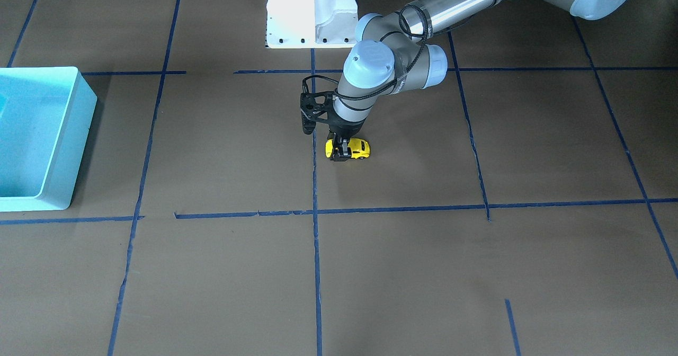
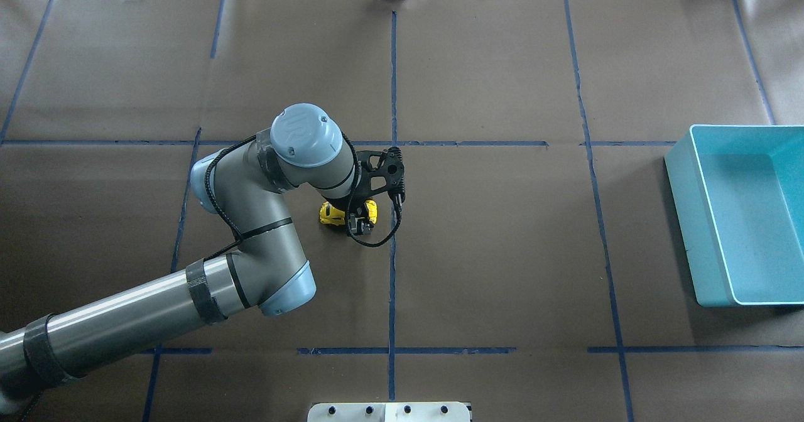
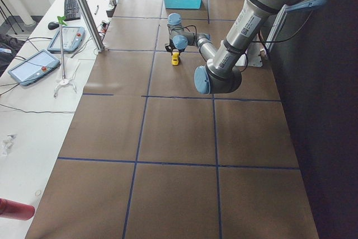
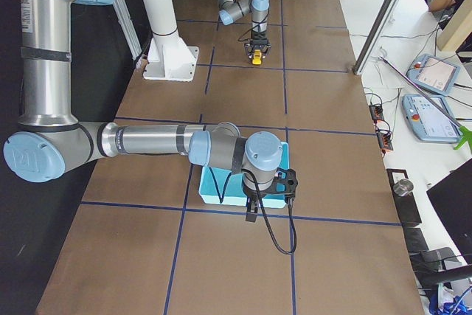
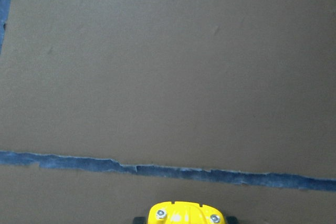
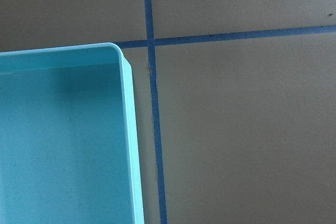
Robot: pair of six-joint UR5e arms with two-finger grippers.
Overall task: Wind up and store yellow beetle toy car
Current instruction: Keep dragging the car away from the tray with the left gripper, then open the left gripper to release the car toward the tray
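So the yellow beetle toy car [image 1: 354,148] is sitting wheels-down on the brown surface [image 2: 502,252], pretty much dead centre in the overhead view and just on the 9 o'clock side of the middle blue tape line [image 2: 392,284]. The left tool [image 1: 342,153] comes straight down on it, and its fingers look clamped on the sides of the car near one end, so I'd call that a firm pinch and not just a hover. The left wrist cam only catches the yellow nose of the car at 6 o'clock in its frame, with bare paper and a tape strip ahead of it. The light blue bin [image 2: 681,158] is way off at 3 o'clock from the car in the overhead view, well apart from it. The right tool [image 4: 253,210] hangs over the near corner of that bin, but it only shows up in the side view, so I honestly can't tell if it's open or closed. Progress-wise, my read is we're early: the grab is done and the car is on the paper, which fits the wind-up step, but nothing here shows whether the spring has been wound. Storing is definitely left to do, since the car isn't in the bin yet.
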